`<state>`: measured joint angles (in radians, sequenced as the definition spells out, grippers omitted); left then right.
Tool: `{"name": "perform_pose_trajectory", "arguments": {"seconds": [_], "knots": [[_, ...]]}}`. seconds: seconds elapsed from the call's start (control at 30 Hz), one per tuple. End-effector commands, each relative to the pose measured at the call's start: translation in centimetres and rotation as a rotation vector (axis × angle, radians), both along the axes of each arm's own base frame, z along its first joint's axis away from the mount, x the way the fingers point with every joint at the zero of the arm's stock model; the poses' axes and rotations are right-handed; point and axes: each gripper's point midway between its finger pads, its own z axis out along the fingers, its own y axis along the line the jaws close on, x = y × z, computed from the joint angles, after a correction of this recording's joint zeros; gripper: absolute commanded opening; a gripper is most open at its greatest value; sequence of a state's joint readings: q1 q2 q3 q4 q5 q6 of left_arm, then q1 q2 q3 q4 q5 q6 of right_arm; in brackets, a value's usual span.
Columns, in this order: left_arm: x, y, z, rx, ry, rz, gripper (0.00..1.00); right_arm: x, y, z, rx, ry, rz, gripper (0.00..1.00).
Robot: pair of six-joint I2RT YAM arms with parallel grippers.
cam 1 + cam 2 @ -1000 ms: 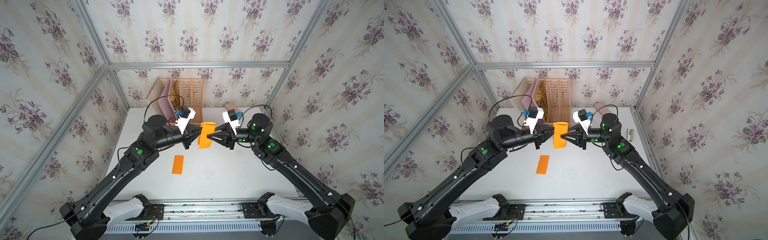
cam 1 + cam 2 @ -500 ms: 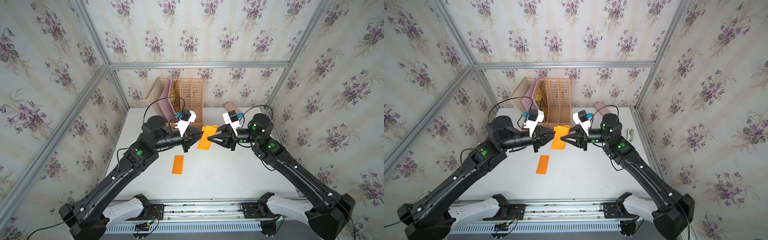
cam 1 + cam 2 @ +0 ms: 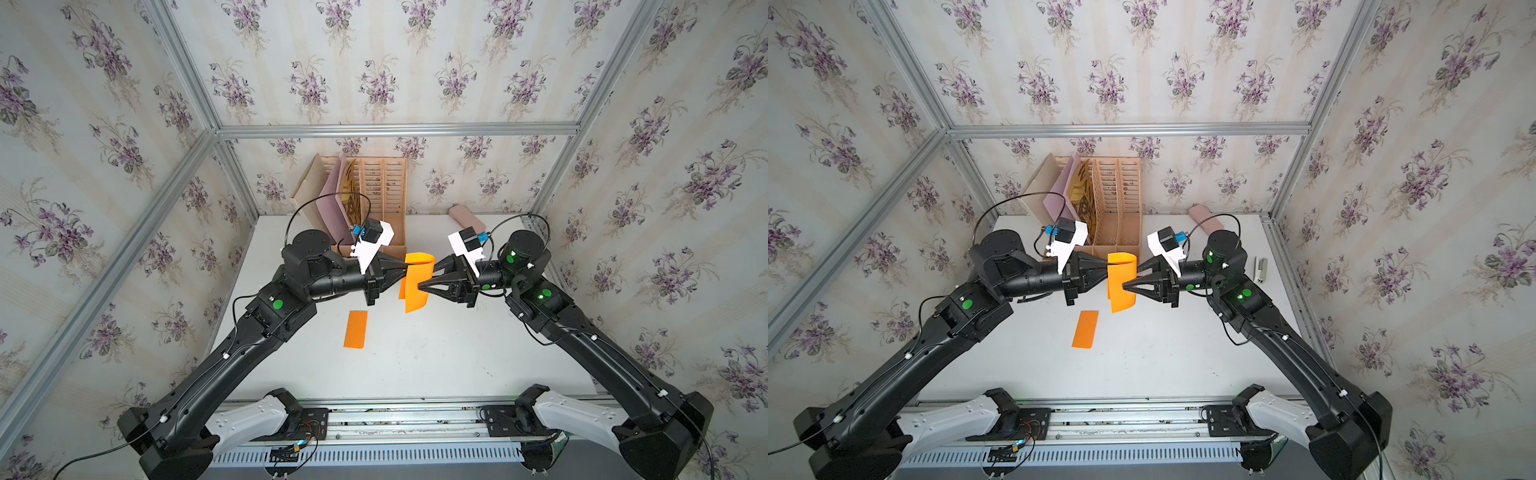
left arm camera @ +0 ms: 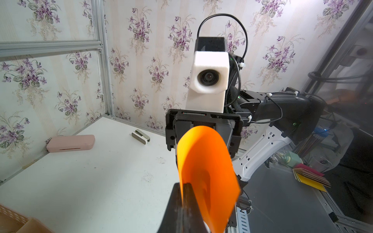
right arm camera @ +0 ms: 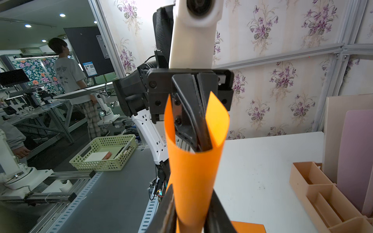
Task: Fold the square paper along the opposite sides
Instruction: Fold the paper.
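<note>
The white table [image 3: 415, 374] holds a tall wooden rack with slots [image 3: 384, 187]. A pink board [image 3: 334, 208] and a beige board [image 3: 309, 187] lean at its end. Above the table hangs the curled orange square paper [image 3: 413, 299]. The left gripper [image 4: 184, 187] is pressed together on its edge; the right gripper [image 5: 191, 213] is partly open at the paper. A small orange paper strip [image 3: 355, 329] lies flat nearby.

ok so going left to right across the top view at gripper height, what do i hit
left gripper → paper → right gripper → stapler
</note>
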<state>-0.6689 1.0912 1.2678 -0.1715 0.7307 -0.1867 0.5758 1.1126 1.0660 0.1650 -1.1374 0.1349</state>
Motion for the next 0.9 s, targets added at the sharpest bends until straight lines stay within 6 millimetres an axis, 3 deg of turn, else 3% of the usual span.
{"name": "perform_pose_trajectory", "arguments": {"seconds": [0.0,0.87], "knots": [[-0.32,-0.06,0.23,-0.001,-0.015,-0.019,0.0,-0.28,-0.08,0.7,0.023,-0.023,0.012,0.26],[-0.2,-0.14,0.38,-0.006,-0.018,-0.018,0.0,-0.1,0.12,0.46,0.023,-0.006,0.023,0.23]]}}
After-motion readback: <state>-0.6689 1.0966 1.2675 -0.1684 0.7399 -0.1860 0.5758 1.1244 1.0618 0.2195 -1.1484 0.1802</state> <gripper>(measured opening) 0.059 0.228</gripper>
